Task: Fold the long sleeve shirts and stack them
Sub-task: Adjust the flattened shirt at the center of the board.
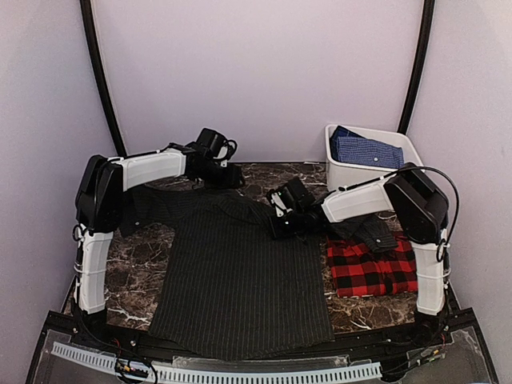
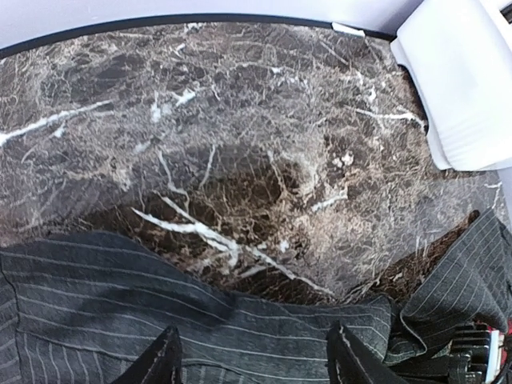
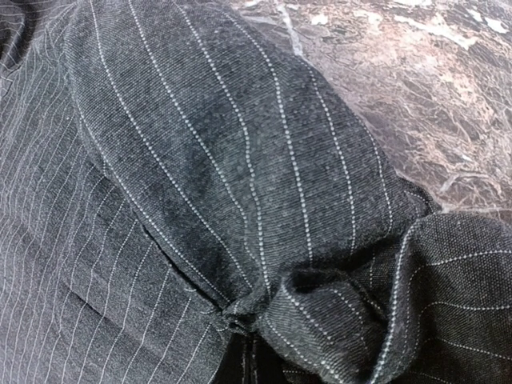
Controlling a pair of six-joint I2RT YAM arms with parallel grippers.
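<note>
The charcoal pinstriped long sleeve shirt (image 1: 240,276) lies spread flat mid-table, its hem toward the near edge. My right gripper (image 1: 282,220) is shut on a bunched fold of it at the right shoulder. In the right wrist view the cloth (image 3: 240,160) gathers into the pinch point of the gripper (image 3: 252,320) above the dark fingers. My left gripper (image 1: 228,176) is open over the shirt's far edge; its dark fingers (image 2: 160,364) straddle flat pinstriped cloth (image 2: 240,320). The red-and-black plaid shirt (image 1: 372,272) lies folded at the right, with a pinstriped sleeve (image 1: 376,232) draped over its far edge.
A white bin (image 1: 336,172) holding a blue patterned shirt (image 1: 366,150) stands at the back right; its wall (image 2: 464,80) shows in the left wrist view. Bare dark marble table (image 2: 240,144) lies beyond the shirt's far edge. Black frame posts rise at both back corners.
</note>
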